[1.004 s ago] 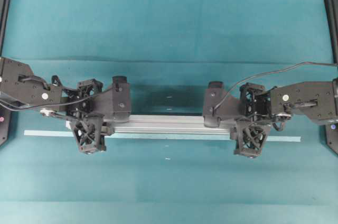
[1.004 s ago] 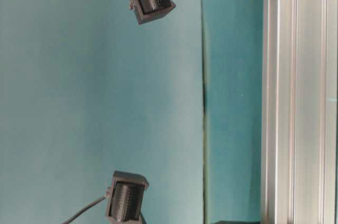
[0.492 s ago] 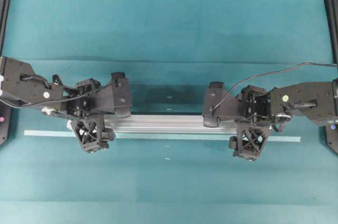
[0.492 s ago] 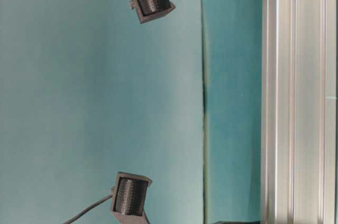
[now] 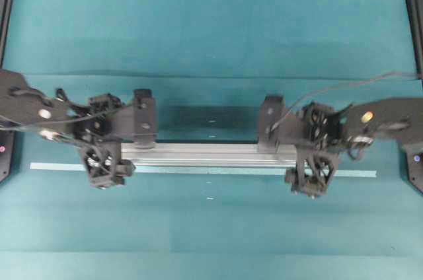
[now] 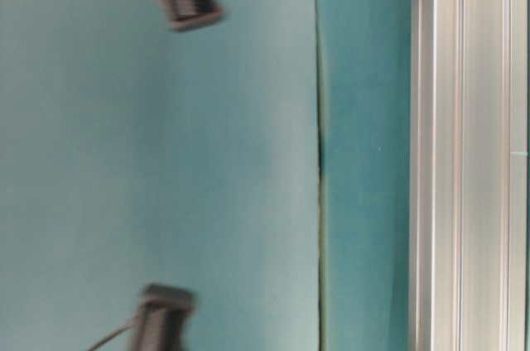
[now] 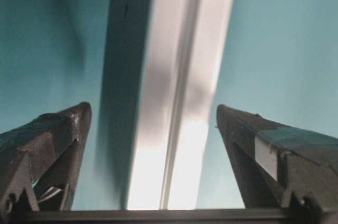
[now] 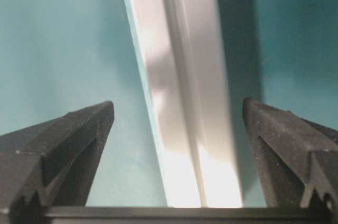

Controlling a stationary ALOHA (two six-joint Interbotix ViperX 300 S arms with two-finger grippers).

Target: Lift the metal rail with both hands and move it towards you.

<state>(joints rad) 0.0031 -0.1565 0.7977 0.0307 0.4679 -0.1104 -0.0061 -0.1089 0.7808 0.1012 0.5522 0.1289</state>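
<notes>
Broadly, we see a teal table [image 5: 211, 35] filling the overhead view, its surface bare toward twelve o'clock. Across the middle lies the metal rail [image 5: 211, 154], a long silver grooved bar running from nine o'clock to three o'clock, flat on the table. Just beside its six o'clock edge runs a thin pale tape strip [image 5: 357, 174], sticking out past both ends of the rail.

Next in size, we note the two black arms. The left arm [image 5: 26, 105] comes in from nine o'clock and the right arm [image 5: 390, 118] from three o'clock, each ending over one end of the rail.

We find the left gripper [image 7: 153, 129] spread wide: in its wrist view the two fingers stand on either side of the rail [image 7: 179, 102] with clear teal gaps between pads and metal, so it grasps nothing. The right gripper [image 8: 177, 123] is likewise spread wide, its fingers well clear of the rail [image 8: 185, 102] on both sides, holding nothing.

In the table-level view, which is blurred, we make out the rail [image 6: 468, 152] as a bright band at three o'clock.
</notes>
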